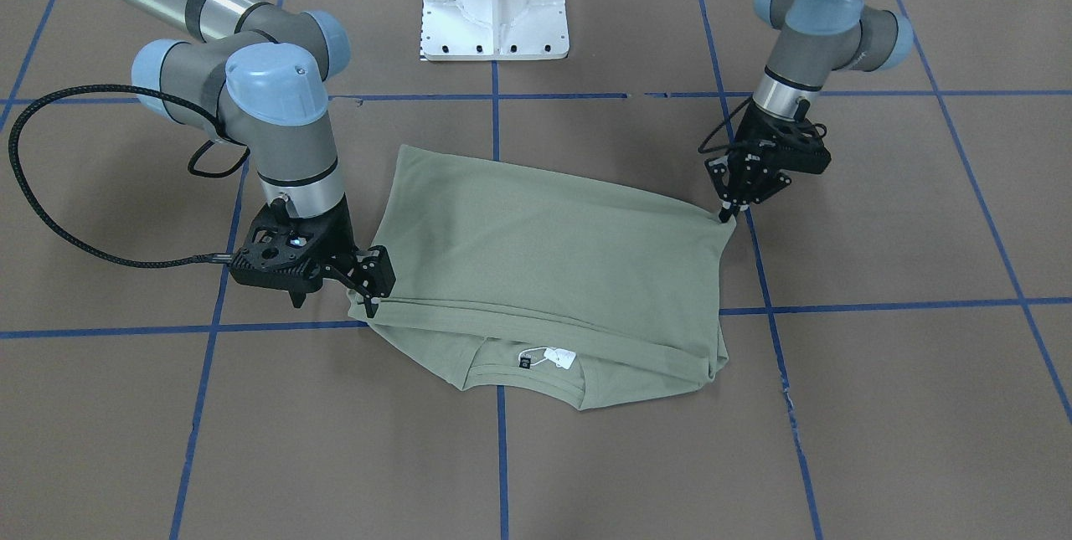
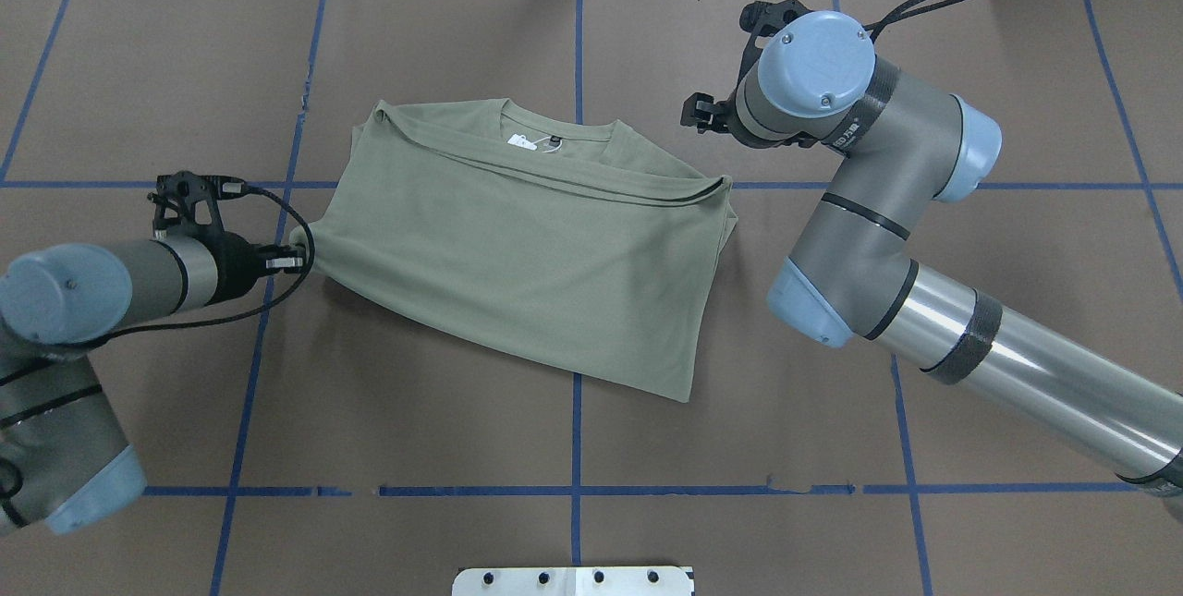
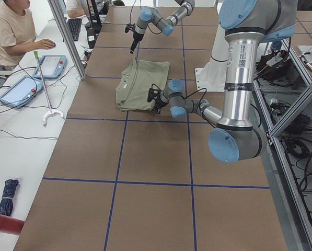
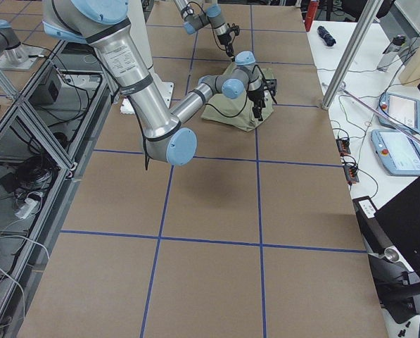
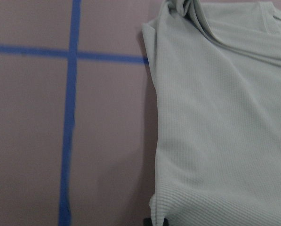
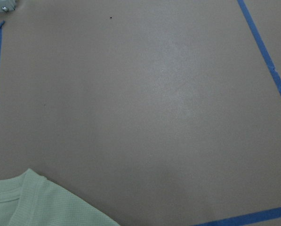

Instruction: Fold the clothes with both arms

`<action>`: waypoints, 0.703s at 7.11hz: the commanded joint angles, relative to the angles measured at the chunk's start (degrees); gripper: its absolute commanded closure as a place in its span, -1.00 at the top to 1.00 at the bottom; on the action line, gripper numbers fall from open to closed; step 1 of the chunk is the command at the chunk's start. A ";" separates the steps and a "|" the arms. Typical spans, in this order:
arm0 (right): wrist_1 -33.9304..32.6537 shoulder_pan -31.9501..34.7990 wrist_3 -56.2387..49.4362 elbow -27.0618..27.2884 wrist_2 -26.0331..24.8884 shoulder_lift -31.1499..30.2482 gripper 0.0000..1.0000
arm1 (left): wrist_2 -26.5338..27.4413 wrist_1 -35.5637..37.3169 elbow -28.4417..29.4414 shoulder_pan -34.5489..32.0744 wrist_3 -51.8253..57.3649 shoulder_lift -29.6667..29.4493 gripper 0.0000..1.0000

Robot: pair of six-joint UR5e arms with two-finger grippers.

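One pincer (image 1: pixel 369 303) (image 1: pixel 725 215) on a shirt (image 1: pixel 544 247) corner

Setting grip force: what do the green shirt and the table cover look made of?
Shirt: soft matte knit, possibly cotton; fine knit grain shows in the left wrist view.
Table cover: matte brown sheet, maybe paper or felt; flat, no sheen.

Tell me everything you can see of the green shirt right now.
The shirt is a sage-green, fine-textured knit. It lies on the brown table, folded over itself into a rough rectangle, with the top layer's edge just short of the neckline. The round collar is exposed on the operators' side, with a white tag and a small black label. No sleeves show. The left gripper pinches one corner, drawing it to a point. The right gripper is near the opposite corner, open and empty.
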 commanded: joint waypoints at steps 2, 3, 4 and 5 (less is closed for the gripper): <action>0.00 -0.09 0.01 -0.06 0.00 0.09 1.00 | -0.13 -0.23 26.75 -12.48 12.47 -21.69 -1.00; 0.00 -0.09 0.01 -0.06 0.00 0.09 1.00 | 0.13 -0.50 35.45 -14.24 14.86 -27.68 -1.00; -0.09 -0.09 0.01 0.20 0.09 0.09 1.00 | 0.22 -0.85 42.76 -15.05 16.88 -33.22 -1.00; 0.00 -0.27 0.01 0.38 0.09 0.26 1.00 | 0.22 -1.20 43.62 -15.23 18.47 -33.71 -1.00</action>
